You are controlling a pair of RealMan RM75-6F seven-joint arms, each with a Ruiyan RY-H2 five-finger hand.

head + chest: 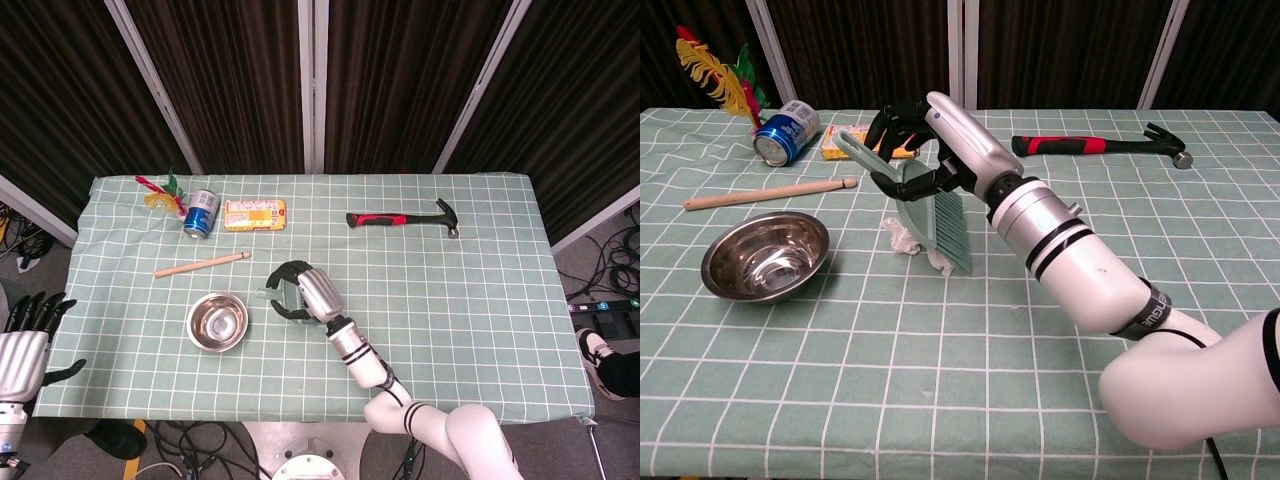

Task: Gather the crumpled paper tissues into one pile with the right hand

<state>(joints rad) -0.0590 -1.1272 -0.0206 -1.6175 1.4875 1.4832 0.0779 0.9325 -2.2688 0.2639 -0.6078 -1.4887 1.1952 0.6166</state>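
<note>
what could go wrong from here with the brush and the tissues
The right hand holds the brush right over the tissues, hiding them, so a blind sweep may scatter them. The steel bowl sits close on the left; a long stroke could push paper or bristles into it.

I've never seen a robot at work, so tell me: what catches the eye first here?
The white right hand stands out mid-table, its dark fingers wrapped round the handle of a pale green brush whose bristles rest against crumpled tissues. Beside them, to the left, sits a shiny steel bowl. A red-handled hammer lies at the far side of the checked cloth.
</note>
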